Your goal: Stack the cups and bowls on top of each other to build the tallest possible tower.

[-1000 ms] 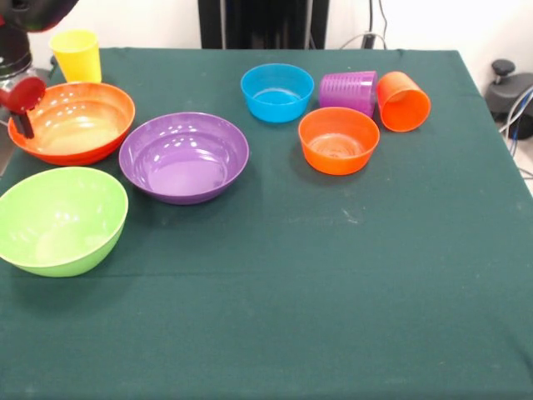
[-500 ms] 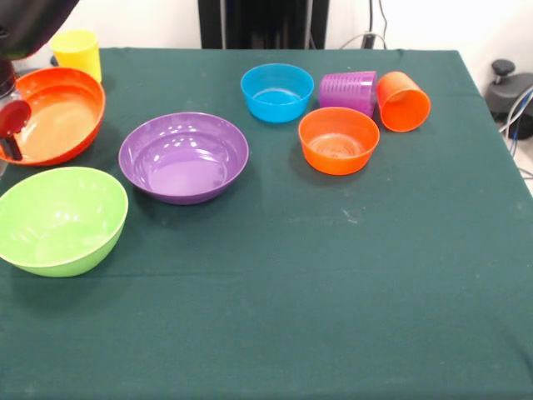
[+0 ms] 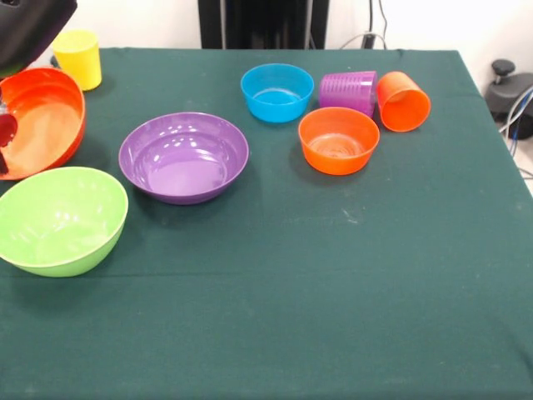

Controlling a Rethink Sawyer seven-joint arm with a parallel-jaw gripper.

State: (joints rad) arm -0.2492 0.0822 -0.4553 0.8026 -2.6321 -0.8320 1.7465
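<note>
Nearest us sat the lime green bowl (image 3: 60, 218) at the left, with the large purple bowl (image 3: 183, 157) just beyond it and the small orange bowl (image 3: 338, 139) off to the right, all upright on the green table (image 3: 333, 292). Farther back we saw the large orange bowl (image 3: 40, 121) tilted steeply at the left edge, where the gripper (image 3: 7, 142) met its rim, though we could not tell whether its fingers were closed on it. Farthest stood the yellow cup (image 3: 77, 58) and the blue bowl (image 3: 276, 92), with the purple cup (image 3: 348, 90) and orange cup (image 3: 403, 101) on their sides.
</note>
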